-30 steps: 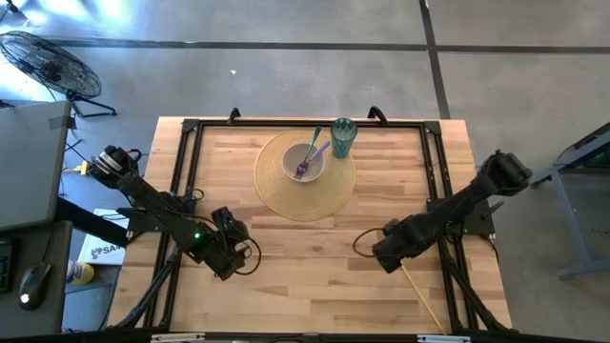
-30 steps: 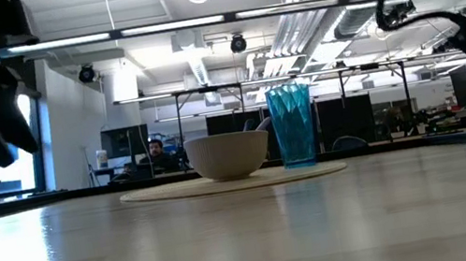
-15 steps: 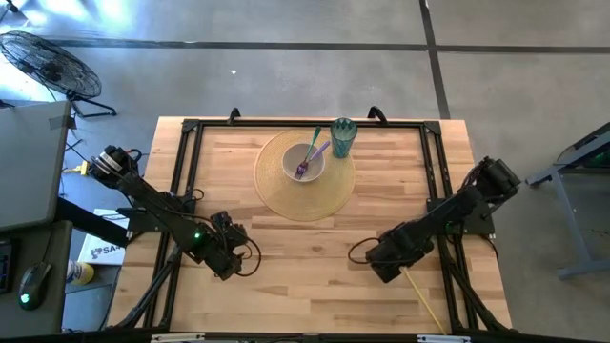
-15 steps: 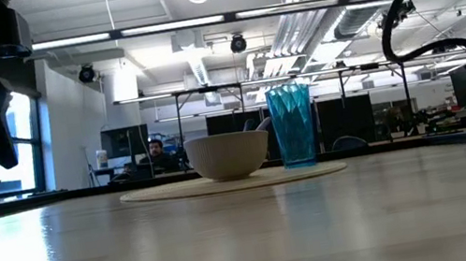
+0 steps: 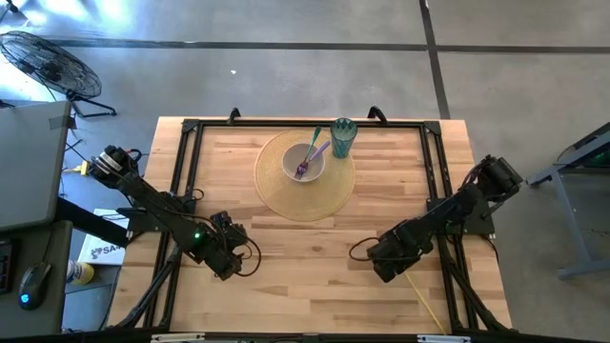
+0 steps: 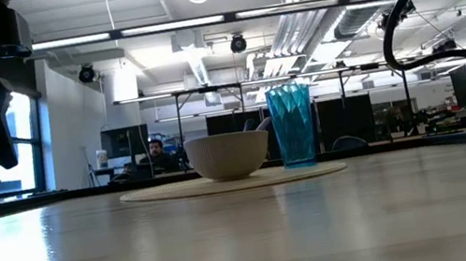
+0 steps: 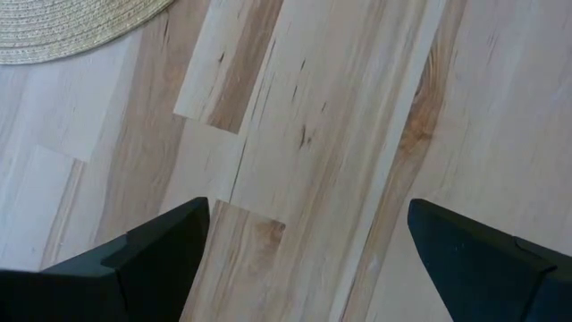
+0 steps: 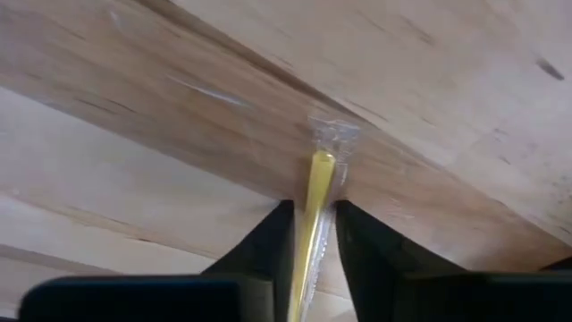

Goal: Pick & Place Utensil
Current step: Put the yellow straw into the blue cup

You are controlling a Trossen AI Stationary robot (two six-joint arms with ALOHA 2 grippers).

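A thin yellow utensil (image 8: 310,224) in a clear wrapper lies between the two closing dark fingers of the right end effector (image 8: 310,234); in the high view it (image 5: 422,297) trails from that end effector (image 5: 384,264) toward the near edge of the bench (image 5: 305,276), low over the right front part of the wood.

The left end effector (image 7: 304,241) hovers over bare planks at the left front, its fingers spread wide apart with nothing between them.

At the far middle of the bench lies a round woven placemat (image 5: 286,200). On it sit a pale bowl (image 5: 305,164) holding a purple and a green utensil, and just beside it a blue-green tumbler (image 5: 343,137).

The bench is light butcher-block wood in a black frame, standing on grey concrete. A floor fan (image 5: 50,65) stands off to the left. The low view looks into a large room with ceiling ducts, strip lights and desks; a person (image 6: 155,149) sits far back.
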